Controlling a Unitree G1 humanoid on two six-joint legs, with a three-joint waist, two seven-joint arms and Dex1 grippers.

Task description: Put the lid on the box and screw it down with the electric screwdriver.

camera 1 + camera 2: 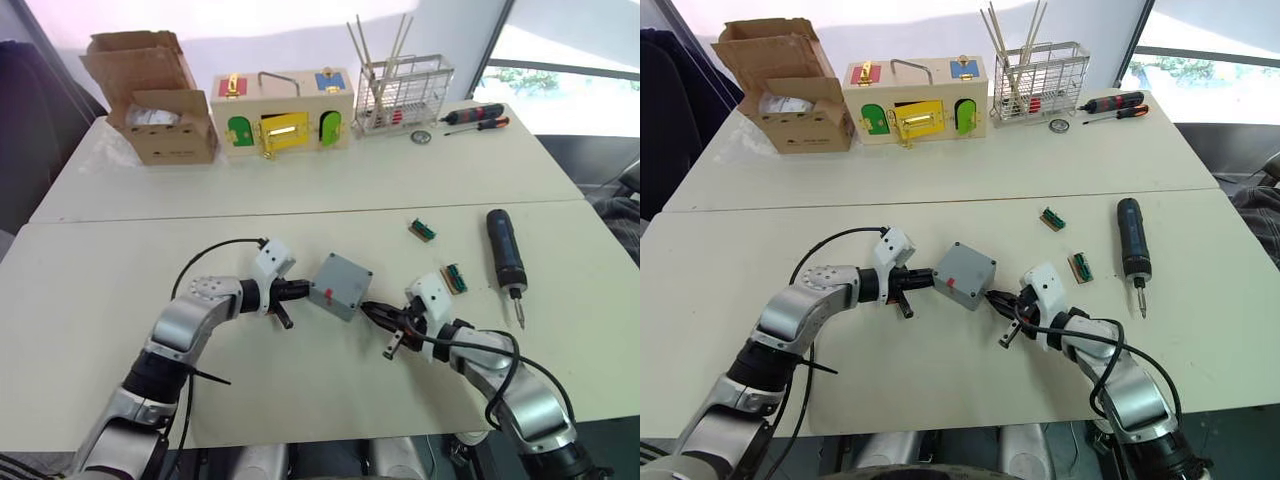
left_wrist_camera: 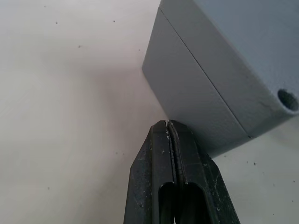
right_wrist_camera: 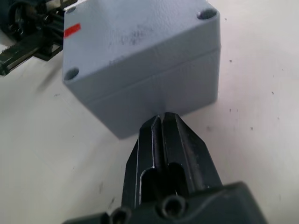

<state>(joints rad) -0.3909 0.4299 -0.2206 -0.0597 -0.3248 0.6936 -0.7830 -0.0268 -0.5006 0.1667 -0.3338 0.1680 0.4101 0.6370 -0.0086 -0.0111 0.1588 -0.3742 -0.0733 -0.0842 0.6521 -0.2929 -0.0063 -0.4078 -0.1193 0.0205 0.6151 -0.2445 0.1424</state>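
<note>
The grey box (image 1: 340, 285) stands at the middle of the near table with the lid (image 3: 140, 32) seated on it. A thin seam runs between them, and a red mark shows on the lid's top. My left gripper (image 1: 303, 290) is shut, its tip against the box's left side. My right gripper (image 1: 368, 308) is also shut, its tip (image 3: 163, 116) touching the box's right wall below the seam. Neither holds anything. The electric screwdriver (image 1: 506, 250) lies on the table to the right, bit pointing toward the near edge.
Two small green connector parts (image 1: 422, 230) (image 1: 456, 278) lie between the box and the screwdriver. At the back stand a cardboard carton (image 1: 160, 110), a wooden latch box (image 1: 282, 115) and a wire basket (image 1: 405, 95), with hand screwdrivers (image 1: 475, 117) beside them.
</note>
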